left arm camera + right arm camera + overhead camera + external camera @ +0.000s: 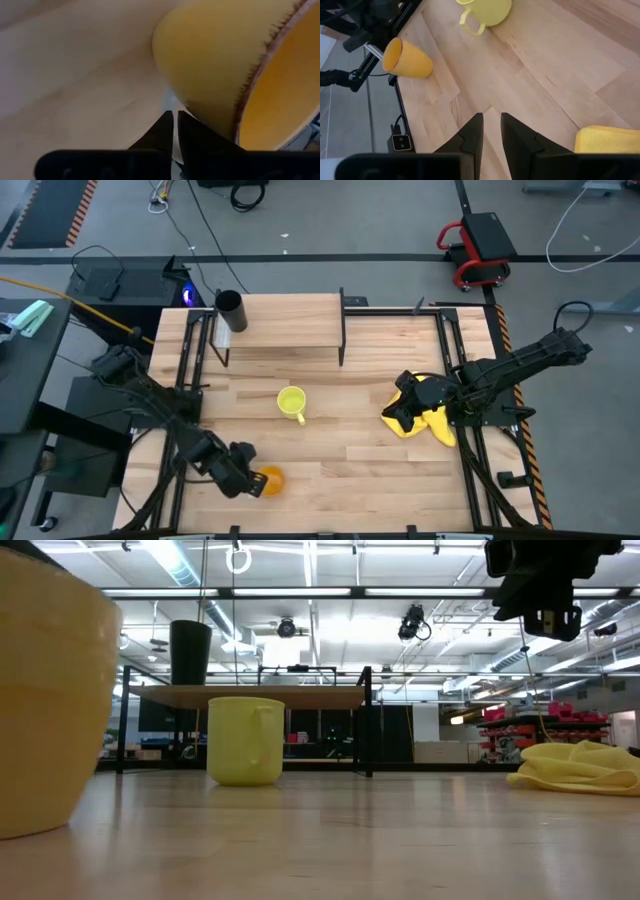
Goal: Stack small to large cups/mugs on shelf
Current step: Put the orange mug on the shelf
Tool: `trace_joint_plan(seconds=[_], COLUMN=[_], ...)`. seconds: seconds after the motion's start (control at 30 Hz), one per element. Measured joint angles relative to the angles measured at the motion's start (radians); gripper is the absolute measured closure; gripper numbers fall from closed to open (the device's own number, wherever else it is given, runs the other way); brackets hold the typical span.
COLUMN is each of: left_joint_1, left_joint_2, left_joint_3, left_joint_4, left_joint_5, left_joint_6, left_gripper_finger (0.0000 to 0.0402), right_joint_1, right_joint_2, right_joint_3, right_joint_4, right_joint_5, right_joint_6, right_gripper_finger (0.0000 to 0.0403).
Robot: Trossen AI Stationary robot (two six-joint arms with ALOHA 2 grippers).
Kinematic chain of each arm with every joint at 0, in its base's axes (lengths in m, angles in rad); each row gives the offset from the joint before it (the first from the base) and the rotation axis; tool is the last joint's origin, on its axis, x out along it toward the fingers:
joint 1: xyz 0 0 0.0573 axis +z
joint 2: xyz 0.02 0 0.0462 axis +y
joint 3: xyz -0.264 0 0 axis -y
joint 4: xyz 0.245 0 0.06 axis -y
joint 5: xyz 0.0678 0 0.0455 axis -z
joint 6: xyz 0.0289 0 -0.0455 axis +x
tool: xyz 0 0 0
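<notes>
Three cups, one on the shelf; we read no brand, label or writing on anything.

From the table's middle, we see the left gripper (243,470) at 7 o'clock, fingers nearly together, touching the smooth orange cup (268,479); whether it grips, we cannot tell. The black cylindrical cup (231,310) stands at 11 o'clock on the light-wood shelf (290,320). The glossy yellow-green handled mug (292,403) sits mid-table. At 3 o'clock the right gripper (400,417), fingers narrowly parted, empty, hovers over a crumpled yellow cloth (430,415).
</notes>
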Motion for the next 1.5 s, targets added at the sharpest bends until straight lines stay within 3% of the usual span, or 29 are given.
trace_joint_plan(seconds=[0.27, 1.07, 1.5], left_joint_1=[0.040, 0.036, 0.063], left_joint_2=[0.000, -0.001, -0.001], left_joint_3=[0.000, 0.000, 0.000], left_joint_4=[-0.007, -0.124, -0.013], left_joint_5=[0.002, -0.050, -0.019], left_joint_6=[0.090, 0.166, 0.271], left_gripper_finger=[0.0367, 0.0366, 0.0377], right_joint_1=[0.000, 0.000, 0.000], right_joint_2=[0.000, 0.000, 0.000], right_joint_3=[0.000, 0.000, 0.000], right_joint_4=[0.000, 0.000, 0.001], right_joint_5=[-0.003, -0.023, -0.023], right_joint_6=[0.000, 0.100, 0.144], right_gripper_finger=[0.0328, 0.0328, 0.0328])
